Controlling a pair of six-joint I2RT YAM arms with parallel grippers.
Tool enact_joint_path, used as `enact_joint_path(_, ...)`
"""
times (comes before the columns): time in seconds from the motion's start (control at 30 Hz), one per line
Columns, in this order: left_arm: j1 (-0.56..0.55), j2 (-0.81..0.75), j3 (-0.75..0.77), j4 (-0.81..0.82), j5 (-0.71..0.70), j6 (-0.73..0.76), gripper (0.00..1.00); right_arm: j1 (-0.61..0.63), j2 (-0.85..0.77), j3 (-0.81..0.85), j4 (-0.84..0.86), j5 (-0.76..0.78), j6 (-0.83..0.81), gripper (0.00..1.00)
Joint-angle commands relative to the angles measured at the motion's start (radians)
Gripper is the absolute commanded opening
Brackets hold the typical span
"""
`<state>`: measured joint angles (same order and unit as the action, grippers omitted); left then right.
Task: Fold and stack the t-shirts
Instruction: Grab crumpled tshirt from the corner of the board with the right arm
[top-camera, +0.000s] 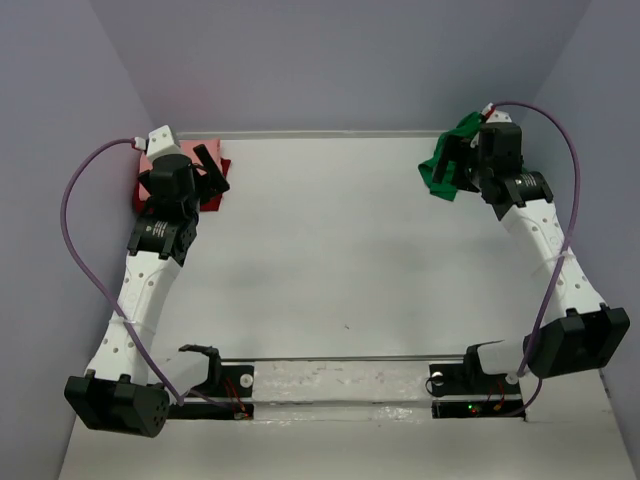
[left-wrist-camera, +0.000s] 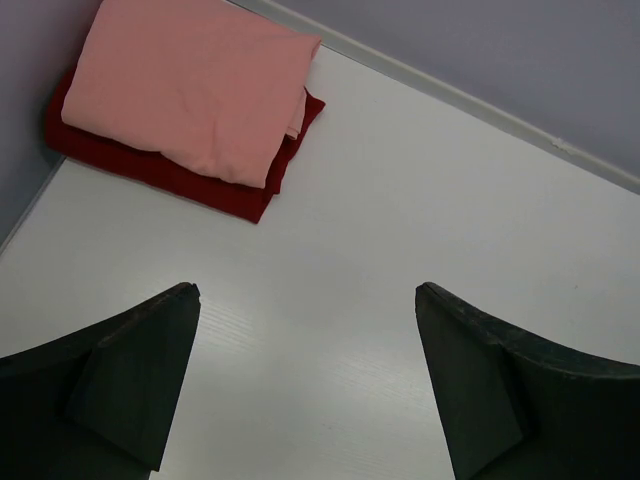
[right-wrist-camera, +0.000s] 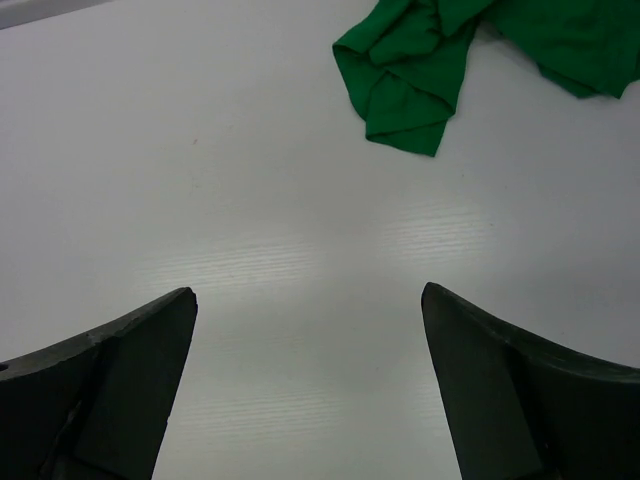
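A folded salmon-pink t-shirt (left-wrist-camera: 190, 85) lies on top of a folded dark red t-shirt (left-wrist-camera: 230, 195) in the table's far left corner; the overhead view shows this stack (top-camera: 214, 196) partly hidden under my left arm. My left gripper (left-wrist-camera: 307, 295) hovers open just beside the stack, with bare table between its fingers. At the far right, the bright green t-shirt (right-wrist-camera: 410, 70) lies crumpled and unfolded (top-camera: 441, 176). Hanging open just short of that shirt, my right gripper (right-wrist-camera: 308, 295) holds nothing.
Grey walls close in the white table (top-camera: 330, 250) on the left, the back and the right. Purple cables (top-camera: 75, 215) loop out from both arms. The arm bases and a rail (top-camera: 340, 385) run along the near edge.
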<state>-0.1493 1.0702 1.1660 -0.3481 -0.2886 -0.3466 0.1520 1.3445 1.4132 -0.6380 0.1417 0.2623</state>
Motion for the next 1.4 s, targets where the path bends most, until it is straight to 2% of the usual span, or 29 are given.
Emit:
enact_joint_path(0.0, -0.003, -0.015, 0.049, 0.029, 0.002, -0.009, 0.99, -0.023, 0.028, 0.082, -0.019, 0.039, 0.006, 1.00)
enact_joint_path(0.1, -0.001, 0.005, 0.067, 0.029, 0.008, -0.015, 0.99, -0.066, 0.070, 0.124, -0.023, 0.062, -0.008, 0.97)
enact_joint_path(0.13, -0.003, 0.014, 0.072, 0.029, 0.011, -0.017, 0.99, -0.090, 0.093, 0.185, -0.037, 0.108, -0.006, 0.92)
enact_joint_path(0.17, -0.003, 0.029, 0.078, 0.028, 0.020, -0.017, 0.99, -0.121, 0.160, 0.226, -0.081, 0.114, -0.006, 0.80)
enact_joint_path(0.2, -0.003, 0.046, 0.090, 0.024, 0.023, -0.022, 0.99, -0.194, 0.204, 0.339, -0.144, 0.086, 0.000, 0.74)
enact_joint_path(0.3, -0.003, 0.060, 0.095, 0.032, 0.020, -0.026, 0.99, -0.267, 0.368, 0.492, -0.206, 0.010, 0.017, 0.77)
enact_joint_path(0.37, -0.003, 0.076, 0.096, 0.047, 0.026, -0.031, 0.99, -0.267, 0.413, 0.544, -0.172, -0.031, -0.003, 0.85)
enact_joint_path(0.47, -0.004, 0.096, 0.115, 0.049, 0.043, -0.040, 0.99, -0.267, 0.467, 0.582, -0.181, -0.077, 0.015, 0.86)
enact_joint_path(0.57, -0.010, 0.096, 0.116, 0.050, 0.058, -0.051, 0.99, -0.267, 0.400, 0.453, -0.120, -0.114, 0.029, 0.85)
enact_joint_path(0.7, -0.015, 0.076, 0.081, 0.069, 0.046, -0.031, 0.99, -0.267, 0.320, 0.333, -0.058, -0.096, 0.009, 0.90)
enact_joint_path(0.77, -0.015, 0.085, 0.081, 0.058, 0.051, -0.029, 0.99, -0.267, 0.338, 0.343, -0.080, -0.083, 0.005, 0.90)
enact_joint_path(0.8, -0.015, 0.088, 0.083, 0.054, 0.055, -0.035, 0.99, -0.267, 0.344, 0.358, -0.089, -0.106, 0.018, 0.85)
enact_joint_path(0.9, -0.016, 0.079, 0.078, 0.054, 0.075, -0.046, 0.99, -0.267, 0.344, 0.365, -0.120, -0.167, 0.044, 0.82)
enact_joint_path(1.1, -0.019, 0.062, 0.090, 0.054, 0.075, -0.028, 0.99, -0.267, 0.253, 0.296, -0.086, -0.234, 0.090, 0.94)
enact_joint_path(1.13, -0.019, 0.059, 0.089, 0.052, 0.075, -0.026, 0.99, -0.267, 0.217, 0.229, -0.021, -0.229, 0.094, 0.96)
enact_joint_path(1.17, -0.019, 0.057, 0.086, 0.052, 0.075, -0.026, 0.98, -0.267, 0.178, 0.228, 0.022, -0.247, 0.072, 0.99)
enact_joint_path(1.23, -0.019, 0.051, 0.075, 0.058, 0.075, -0.029, 0.98, -0.267, 0.089, 0.123, 0.092, -0.173, 0.057, 1.00)
enact_joint_path(1.37, -0.021, 0.056, 0.063, 0.070, 0.080, -0.031, 0.98, -0.267, 0.113, 0.174, 0.032, -0.137, 0.021, 1.00)
